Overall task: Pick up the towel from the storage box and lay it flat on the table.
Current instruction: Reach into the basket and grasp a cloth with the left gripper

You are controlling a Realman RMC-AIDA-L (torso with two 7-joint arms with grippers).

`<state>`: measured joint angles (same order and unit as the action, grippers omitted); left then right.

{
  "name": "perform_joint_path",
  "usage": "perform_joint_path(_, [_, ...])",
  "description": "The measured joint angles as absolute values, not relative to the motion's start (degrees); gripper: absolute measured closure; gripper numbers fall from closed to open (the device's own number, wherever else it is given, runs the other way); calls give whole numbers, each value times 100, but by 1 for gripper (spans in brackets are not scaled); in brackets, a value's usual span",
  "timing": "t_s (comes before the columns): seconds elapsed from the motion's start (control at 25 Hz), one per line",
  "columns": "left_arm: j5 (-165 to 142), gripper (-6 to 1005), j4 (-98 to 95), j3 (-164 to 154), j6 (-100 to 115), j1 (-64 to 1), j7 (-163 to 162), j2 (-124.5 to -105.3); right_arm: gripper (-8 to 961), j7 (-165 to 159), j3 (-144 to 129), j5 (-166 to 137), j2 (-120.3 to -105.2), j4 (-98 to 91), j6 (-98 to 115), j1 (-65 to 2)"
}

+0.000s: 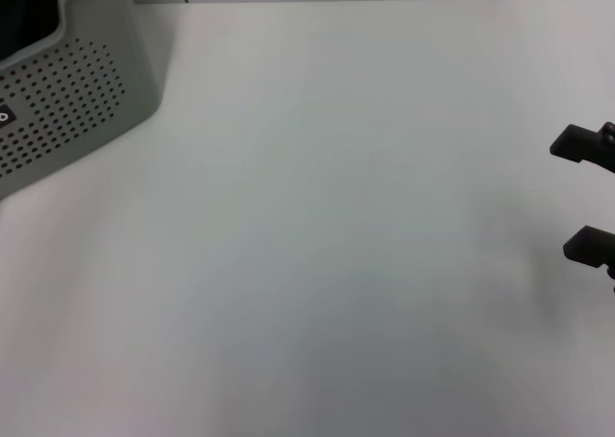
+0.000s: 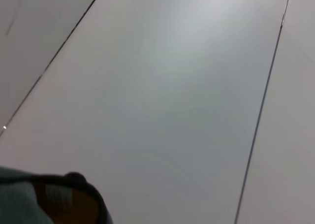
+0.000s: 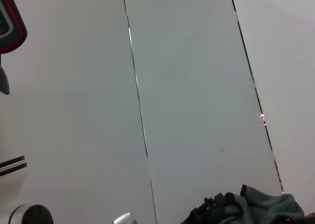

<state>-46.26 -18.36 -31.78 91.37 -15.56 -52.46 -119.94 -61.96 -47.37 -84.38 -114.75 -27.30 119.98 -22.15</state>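
the right gripper (image 1: 588,195) shows at the right edge of the head view, above the white surface (image 1: 327,226). its two dark fingers (image 1: 575,141) stand well apart, so the jaws are wide open with nothing between them and nothing touching them.

the storage box (image 1: 67,96) sits at the far left corner of the surface, its perforated grey wall facing the camera and its dark inside cut off by the frame edge.

the left gripper is out of the head view. the left wrist view looks at pale wall panels, and a fold of the towel (image 2: 54,202) sits in its corner, mustard with a dark edging beside grey-green cloth. whether the left jaws grip it cannot be told.

in the right wrist view a dark green bunch of cloth (image 3: 261,209) shows at the edge.
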Motion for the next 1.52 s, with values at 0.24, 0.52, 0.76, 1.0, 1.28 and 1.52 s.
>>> perform_joint_path(0.24, [-4228, 173, -2182, -3176, 8720, -1678, -4966, -11995, 68, -6196, -4747, -8438, -11511, -2725, 11998, -2250])
perform_joint_path(0.52, [-3961, 180, -2398, -3173, 8091, -1866, -4542, -11986, 68, -6202, -4790, -8452, -11529, -2724, 12084, -2277])
perform_joint_path(0.76, [-3973, 187, -2480, -3181, 7540, -2113, -4325, -11981, 68, -6202, -4799, -8464, -11531, -2724, 12168, -2274])
perform_joint_path(1.0, [-3876, 194, -2561, -3182, 6988, -2275, -4336, -11983, 69, -6199, -4796, -8443, -11531, -2724, 12290, -2203])
perform_joint_path(1.28, [-3476, 201, -2509, -3202, 7014, -2213, -4454, -12012, 69, -6196, -4789, -8438, -11531, -2724, 12296, -2188])
perform_joint_path(1.52, [-3422, 208, -2285, -3231, 7739, -2082, -4987, -12008, 69, -6196, -4799, -8437, -11536, -2725, 12296, -2191])
